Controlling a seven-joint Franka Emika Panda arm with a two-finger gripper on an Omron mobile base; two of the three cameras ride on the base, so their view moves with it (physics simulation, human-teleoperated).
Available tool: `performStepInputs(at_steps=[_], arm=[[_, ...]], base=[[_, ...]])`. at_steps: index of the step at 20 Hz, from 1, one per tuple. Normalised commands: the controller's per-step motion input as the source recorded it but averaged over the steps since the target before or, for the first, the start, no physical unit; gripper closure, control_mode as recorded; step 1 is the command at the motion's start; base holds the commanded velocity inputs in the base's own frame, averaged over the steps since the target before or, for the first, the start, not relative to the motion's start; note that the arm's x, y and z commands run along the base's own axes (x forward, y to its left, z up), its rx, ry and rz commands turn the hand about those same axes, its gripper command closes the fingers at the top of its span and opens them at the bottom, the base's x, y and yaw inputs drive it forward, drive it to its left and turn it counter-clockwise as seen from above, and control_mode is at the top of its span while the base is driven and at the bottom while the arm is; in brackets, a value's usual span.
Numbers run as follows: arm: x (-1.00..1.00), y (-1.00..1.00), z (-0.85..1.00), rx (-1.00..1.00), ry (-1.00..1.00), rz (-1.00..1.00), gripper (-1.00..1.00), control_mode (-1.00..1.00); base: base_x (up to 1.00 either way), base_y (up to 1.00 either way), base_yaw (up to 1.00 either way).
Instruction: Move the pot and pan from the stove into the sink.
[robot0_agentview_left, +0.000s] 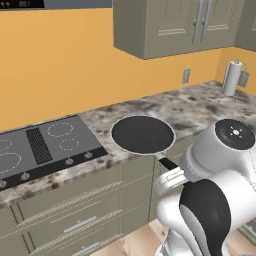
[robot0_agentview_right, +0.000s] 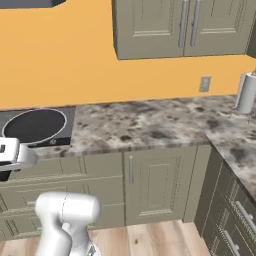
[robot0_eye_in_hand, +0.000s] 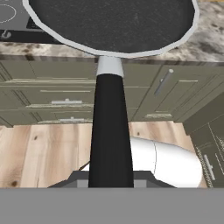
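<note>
Counter (robot0_agentview_left: 200, 107) marbled, stove (robot0_agentview_left: 47, 145) set in at left; knob markings too small to read. Pan (robot0_agentview_left: 142, 134) lifted level over counter edge just right of stove. Arm low before cabinets, reaching forward. Gripper (robot0_agentview_left: 170, 177) clamped on pan handle (robot0_eye_in_hand: 110, 131) (handle runs straight back between fingers).

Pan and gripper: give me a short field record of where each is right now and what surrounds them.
pan: black, held level over the counter edge, just right of the stove
pan handle: runs back into the gripper
gripper: shut on the handle
counter: speckled stone
paper towel roll: upright at far right
</note>
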Motion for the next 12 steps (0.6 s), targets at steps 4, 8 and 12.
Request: performStepInputs(at_steps=[4, 8, 12], arm=[[0.00, 0.00, 0.00, 0.00, 0.00, 0.00, 1.00, 1.00], [0.00, 0.00, 0.00, 0.00, 0.00, 0.00, 1.00, 1.00], [0.00, 0.00, 0.00, 0.00, 0.00, 0.00, 1.00, 1.00]], base=[[-0.26, -0.31, -0.14], [-0.05, -0.26, -0.31], [0.00, -0.34, -0.35]])
